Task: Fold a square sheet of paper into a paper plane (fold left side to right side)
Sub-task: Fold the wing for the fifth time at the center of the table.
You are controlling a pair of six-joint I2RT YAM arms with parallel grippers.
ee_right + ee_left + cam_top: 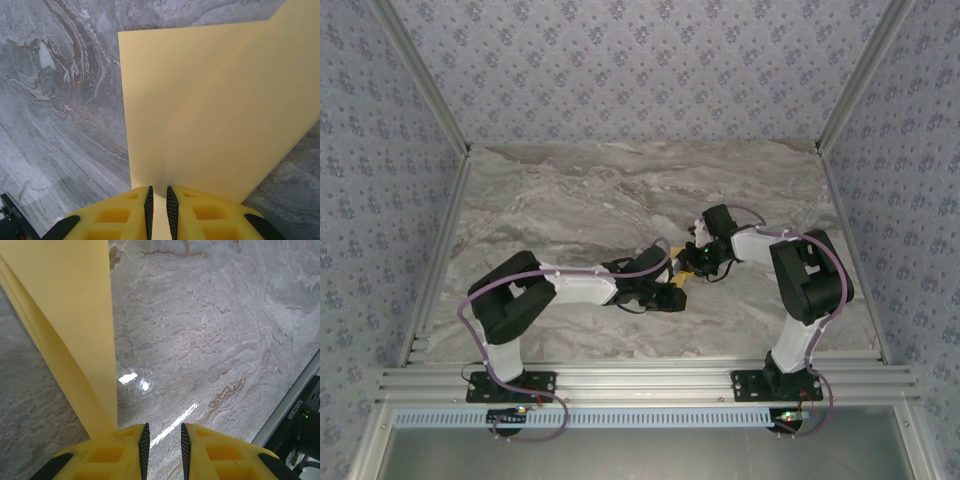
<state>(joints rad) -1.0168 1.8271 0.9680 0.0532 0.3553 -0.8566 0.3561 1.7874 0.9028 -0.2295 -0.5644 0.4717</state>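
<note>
**Overhead view.** A marble table (570, 200) is closed in by patterned walls (640, 70) on three sides and edged by a metal rail (650, 382) along the near side. Both arms reach inward and meet near the middle, a little right of centre. The far half and the left side of the table lie open. The yellow paper (678, 286) shows as a small sliver between the two wrists, which cover most of it.

**Right wrist view.** The right gripper (159, 207) is part open, with the paper's near edge loosely between its pads. The sheet spreads away from them, with a straight edge at left and a faint diagonal line across it.

**Left wrist view.** The left gripper (162, 450) has its pads narrowly apart, with bare table visible through the gap. The paper curves upward just beside its left finger, outside the gap. The rail crosses the lower right corner.
</note>
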